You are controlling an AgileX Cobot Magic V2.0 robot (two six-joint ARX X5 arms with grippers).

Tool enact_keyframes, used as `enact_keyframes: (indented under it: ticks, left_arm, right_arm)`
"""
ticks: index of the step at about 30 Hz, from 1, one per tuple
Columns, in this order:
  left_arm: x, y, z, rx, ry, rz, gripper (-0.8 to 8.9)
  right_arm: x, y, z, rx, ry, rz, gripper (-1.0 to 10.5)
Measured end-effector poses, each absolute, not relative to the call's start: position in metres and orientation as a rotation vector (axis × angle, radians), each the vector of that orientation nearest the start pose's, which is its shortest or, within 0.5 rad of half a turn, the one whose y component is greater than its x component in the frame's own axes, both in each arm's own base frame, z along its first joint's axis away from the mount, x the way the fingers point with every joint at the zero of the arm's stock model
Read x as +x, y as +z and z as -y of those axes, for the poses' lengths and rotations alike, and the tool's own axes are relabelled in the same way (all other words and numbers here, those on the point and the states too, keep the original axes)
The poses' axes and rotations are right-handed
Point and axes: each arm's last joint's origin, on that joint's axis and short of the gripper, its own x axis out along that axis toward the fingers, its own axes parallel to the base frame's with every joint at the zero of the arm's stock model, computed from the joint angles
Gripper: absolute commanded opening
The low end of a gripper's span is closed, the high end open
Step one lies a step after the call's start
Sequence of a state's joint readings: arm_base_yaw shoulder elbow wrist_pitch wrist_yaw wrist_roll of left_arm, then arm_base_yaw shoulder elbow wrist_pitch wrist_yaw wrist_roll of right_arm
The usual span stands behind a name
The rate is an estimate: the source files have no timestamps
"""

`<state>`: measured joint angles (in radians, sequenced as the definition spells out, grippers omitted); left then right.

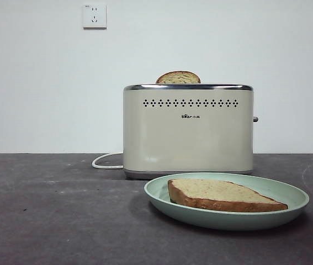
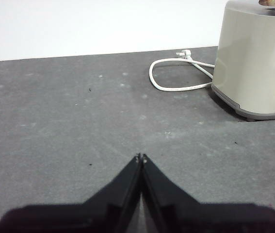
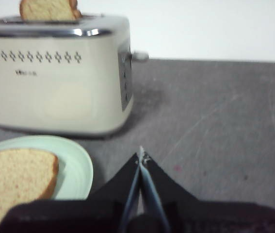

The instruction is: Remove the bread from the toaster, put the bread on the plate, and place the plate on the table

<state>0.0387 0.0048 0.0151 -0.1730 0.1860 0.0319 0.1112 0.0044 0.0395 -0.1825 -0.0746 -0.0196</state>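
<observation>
The bread (image 1: 222,196) lies flat on the mint-green plate (image 1: 288,193), which rests on the dark grey table (image 1: 51,215) in front of the cream toaster (image 1: 188,130). A second slice (image 1: 178,78) pokes its domed top out of the toaster slot. In the right wrist view the bread (image 3: 16,182) and plate (image 3: 76,165) lie beside my right gripper (image 3: 141,156), which is shut, empty and apart from them, with the toaster (image 3: 55,73) beyond. My left gripper (image 2: 141,157) is shut and empty over bare table, away from the toaster (image 2: 256,58). Neither gripper shows in the front view.
The toaster's white cord (image 1: 105,161) loops on the table behind its left side; it also shows in the left wrist view (image 2: 176,80). A lever knob (image 3: 139,56) sticks out of the toaster's end. Two wall sockets (image 1: 94,16) sit high on the white wall.
</observation>
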Motion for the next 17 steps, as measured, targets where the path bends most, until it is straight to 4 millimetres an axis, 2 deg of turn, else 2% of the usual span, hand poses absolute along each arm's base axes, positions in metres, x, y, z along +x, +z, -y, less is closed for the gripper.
enact_keyframes:
  ticks: [3,17]
  left_arm:
    - [0.0954,0.1517,0.0017,0.013,-0.150,-0.159,-0.04]
    - [0.0955,0.1518,0.0017,0.013,-0.149,-0.159,-0.04]
  right_arm:
    - [0.0946,0.1530,-0.0126,-0.001,0.181,-0.164,0.0]
    - [0.0946,0.1531,-0.0126,0.013,0.180,-0.162,0.0]
